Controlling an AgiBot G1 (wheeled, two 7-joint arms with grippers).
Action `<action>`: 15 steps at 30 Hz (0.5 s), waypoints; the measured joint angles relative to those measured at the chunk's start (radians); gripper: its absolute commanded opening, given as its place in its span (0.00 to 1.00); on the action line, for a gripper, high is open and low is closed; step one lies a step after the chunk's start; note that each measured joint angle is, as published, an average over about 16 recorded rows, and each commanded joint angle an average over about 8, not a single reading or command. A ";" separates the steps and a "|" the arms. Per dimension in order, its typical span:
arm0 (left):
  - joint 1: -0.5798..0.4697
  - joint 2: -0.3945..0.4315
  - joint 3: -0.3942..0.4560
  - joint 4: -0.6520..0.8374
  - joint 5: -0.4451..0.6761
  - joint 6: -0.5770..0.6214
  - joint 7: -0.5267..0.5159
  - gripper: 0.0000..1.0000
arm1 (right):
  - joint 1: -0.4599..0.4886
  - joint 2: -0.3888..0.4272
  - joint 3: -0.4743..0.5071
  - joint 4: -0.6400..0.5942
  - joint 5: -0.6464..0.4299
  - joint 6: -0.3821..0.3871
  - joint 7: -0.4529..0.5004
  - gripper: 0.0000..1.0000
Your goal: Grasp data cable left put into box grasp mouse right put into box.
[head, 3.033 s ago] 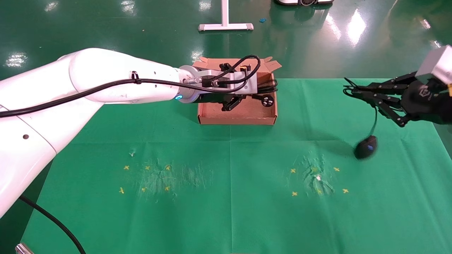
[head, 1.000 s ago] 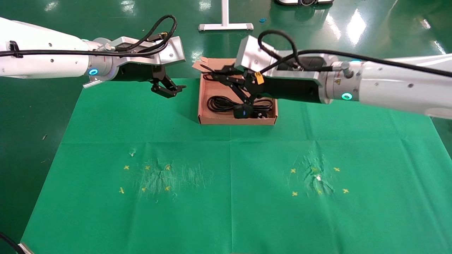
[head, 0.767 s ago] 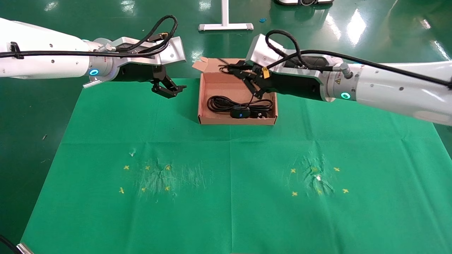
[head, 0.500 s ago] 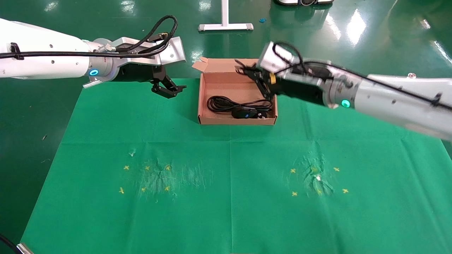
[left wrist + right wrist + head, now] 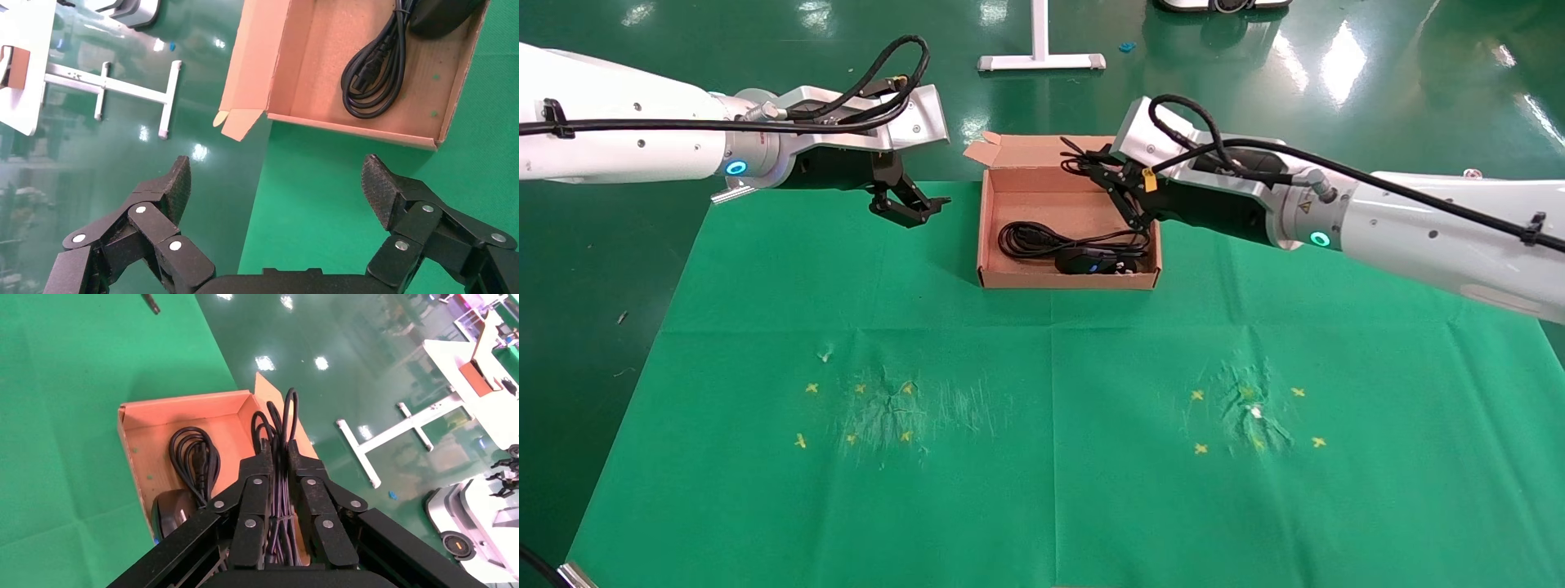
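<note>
Fingers of right gripper [image 5: 276, 454] pinching bundled mouse cord [image 5: 280, 422] above far right of box [image 5: 989, 273], mouse [image 5: 1076, 261] inside beside data cable [image 5: 1030, 240], left gripper [image 5: 275, 190] spread at left; risk: cord snagging, dragging mouse out.

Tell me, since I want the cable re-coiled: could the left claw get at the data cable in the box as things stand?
Probably yes. The left claw hangs open beside the box, and the data cable lies uncovered near that side; the right claw sits over the far corner.
</note>
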 measured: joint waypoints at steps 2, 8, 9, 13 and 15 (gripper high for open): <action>0.000 0.000 0.000 0.000 0.000 0.000 0.000 1.00 | 0.001 0.000 0.001 0.001 0.002 -0.002 0.000 1.00; 0.000 0.000 0.000 0.001 0.000 0.000 0.000 1.00 | 0.003 0.001 0.002 0.002 0.007 -0.007 0.000 1.00; 0.000 0.000 0.000 0.001 0.000 0.000 0.000 1.00 | 0.003 0.002 0.002 0.003 0.009 -0.009 0.000 1.00; 0.000 0.001 0.000 0.001 -0.001 0.000 0.000 1.00 | -0.002 0.010 0.007 0.007 0.027 -0.021 0.002 1.00; 0.000 0.001 0.000 0.001 -0.001 0.000 0.000 1.00 | -0.007 0.017 0.011 0.011 0.041 -0.031 0.002 1.00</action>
